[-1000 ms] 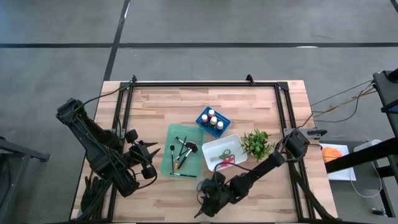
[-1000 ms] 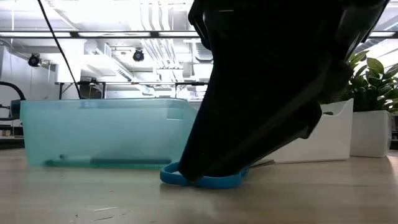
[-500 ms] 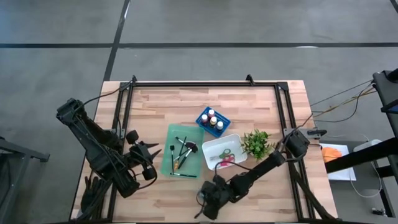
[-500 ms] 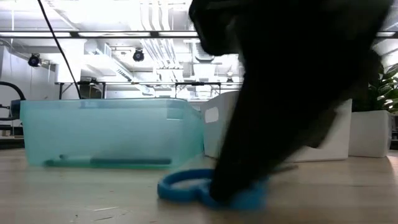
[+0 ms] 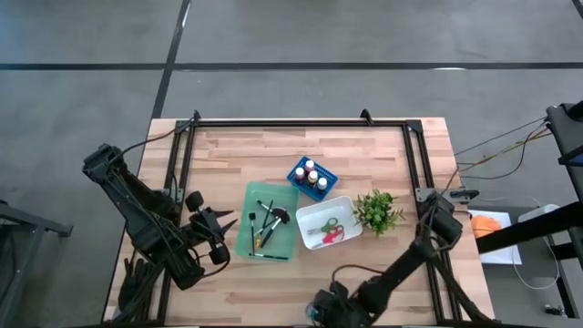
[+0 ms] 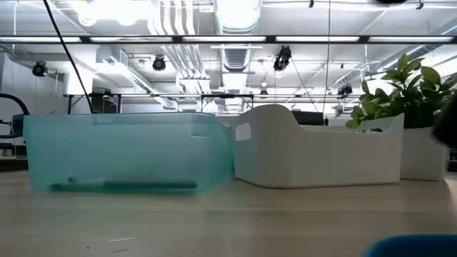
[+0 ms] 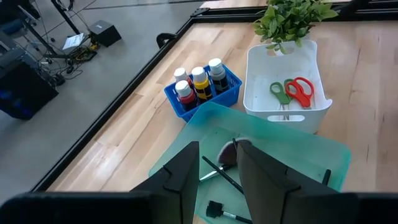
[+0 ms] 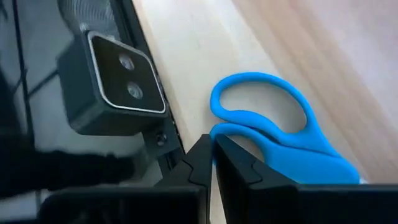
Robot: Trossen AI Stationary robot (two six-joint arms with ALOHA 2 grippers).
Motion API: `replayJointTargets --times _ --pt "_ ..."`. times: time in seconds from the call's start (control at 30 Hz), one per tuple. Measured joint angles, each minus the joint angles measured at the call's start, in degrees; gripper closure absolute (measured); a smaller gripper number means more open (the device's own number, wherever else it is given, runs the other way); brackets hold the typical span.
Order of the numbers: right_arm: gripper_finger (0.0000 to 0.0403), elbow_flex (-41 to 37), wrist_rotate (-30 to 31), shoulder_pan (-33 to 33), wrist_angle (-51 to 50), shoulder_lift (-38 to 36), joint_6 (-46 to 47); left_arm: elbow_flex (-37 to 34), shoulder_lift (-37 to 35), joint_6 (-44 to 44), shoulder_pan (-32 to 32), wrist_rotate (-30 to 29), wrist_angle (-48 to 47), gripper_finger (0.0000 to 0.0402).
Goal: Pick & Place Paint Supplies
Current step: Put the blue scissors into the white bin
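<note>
The left pincer [image 5: 228, 221] hangs beside the left edge of the translucent teal plastic tray [image 5: 248, 239], its two dark fingers [image 7: 183, 176] standing slightly parted and grasping nothing. In that tray on the pale wooden worktop [image 5: 355, 146] lie several slim dark-handled brushes [image 5: 267, 219]. Just beyond the tray's far right corner sits a small blue mesh basket [image 5: 324, 187] holding paint bottles with white caps [image 5: 311, 175]. To the right of the tray, touching it or nearly so, stands a white plastic bin [image 5: 342, 205] with green-handled scissors [image 5: 330, 222] and red-handled scissors [image 5: 332, 235] inside. A small leafy green plant [image 5: 376, 210] stands just beside the bin's right side. The right pincer [image 5: 323, 310] is low at the worktop's near edge, its fingers [image 8: 200, 163] clenched on the blue-handled scissors [image 8: 280, 140], which lie right beside a small dark camera unit [image 8: 115, 84].
</note>
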Motion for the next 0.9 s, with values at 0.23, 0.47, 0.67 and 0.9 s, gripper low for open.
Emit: replayJointTargets --times 0.23,0.47,0.67,0.9 --pt "0.0391 0.0 15.1 3.6 -5.3 -4.6 7.2 0.0 0.0 0.0 0.0 0.0 0.7 0.0284" --pt "0.0387 0.0 19.1 3.4 -12.3 -8.5 8.0 0.0 0.0 0.0 0.0 0.0 1.5 0.0284" --pt "0.0326 -0.1 14.6 2.9 -12.3 -5.8 9.8 0.0 0.0 0.0 0.0 0.0 1.9 0.0284" --pt "0.0230 -0.1 14.6 1.5 -12.4 -5.7 9.0 0.0 0.0 0.0 0.0 0.0 2.4 0.0284"
